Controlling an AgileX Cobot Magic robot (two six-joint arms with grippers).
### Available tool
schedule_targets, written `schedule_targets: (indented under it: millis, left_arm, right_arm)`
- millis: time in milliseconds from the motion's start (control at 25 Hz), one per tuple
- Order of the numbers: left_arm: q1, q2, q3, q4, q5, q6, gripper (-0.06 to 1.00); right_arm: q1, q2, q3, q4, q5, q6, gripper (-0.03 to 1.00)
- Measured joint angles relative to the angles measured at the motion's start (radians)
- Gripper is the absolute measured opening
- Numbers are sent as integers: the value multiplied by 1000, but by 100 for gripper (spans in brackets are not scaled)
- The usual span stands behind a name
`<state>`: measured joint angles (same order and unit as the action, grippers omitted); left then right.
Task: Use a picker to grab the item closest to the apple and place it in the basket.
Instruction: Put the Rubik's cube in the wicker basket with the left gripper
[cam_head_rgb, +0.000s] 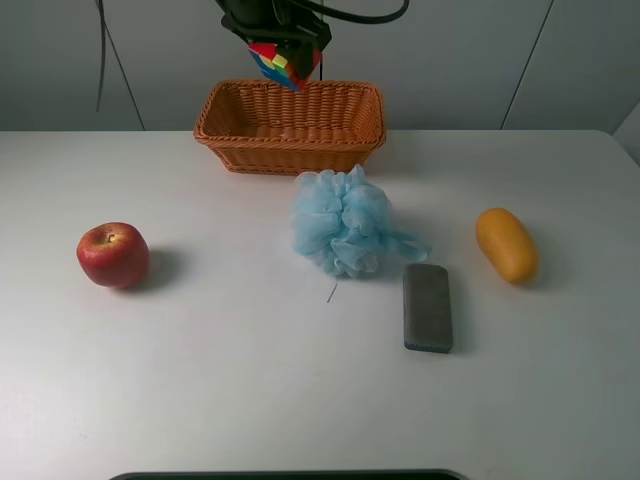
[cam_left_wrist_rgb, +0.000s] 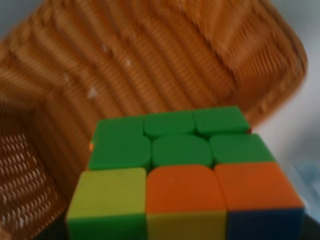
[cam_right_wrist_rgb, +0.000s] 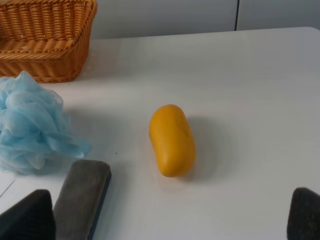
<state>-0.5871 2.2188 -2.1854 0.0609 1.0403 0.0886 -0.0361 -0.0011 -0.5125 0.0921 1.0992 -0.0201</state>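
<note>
A: Entry one, stock on the bench?
B: Nearest row: grey block, lying flat, untouched. Middle row: apple at the left, orange-yellow oval fruit at the right, and blue bath pouf between them, just beside the block. Far row: basket, wicker, nothing seen inside. Item in transit: colour cube, held in the air over the basket, clear of the wicker.

A: Pincers?
B: On file: left pincer, clamped on the cube. Its wrist view has the cube filling the foreground, with the basket floor beneath. Also right pincer, jaws spread wide and empty, low over the bench near block and fruit.

A: Done and outstanding?
B: Judged: grasp and carry done; lowering and release outstanding. With the cube over the basket, a straight drop should land inside.

A: Surface, room?
B: Bench: white, matte, plain, with one small dark mark near the middle. A dark strip lies at the near edge, unidentified. Behind are pale grey wall panels with thin seams. A black cable hangs at the far left.
</note>
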Motion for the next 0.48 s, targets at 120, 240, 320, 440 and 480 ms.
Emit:
schedule_targets:
  millis: [120,240,320,440,480]
  left_arm:
    - [11,85,-61,10,-71,0,56]
    - [22,157,-85,22,-152,-2,56]
    - [29,192,-90,22,-208,-4,56]
    - [40,231,-89,24,-282,-4,56]
    - [44,244,-89,24,-297,-4,56]
  right_arm:
    - [0,0,0,0,0,0,70]
    - [0,0,0,0,0,2,70]
    - [0,0,0,0,0,2,70]
    - [0,0,0,0,0,4,70]
    - [0,0,0,0,0,4,70]
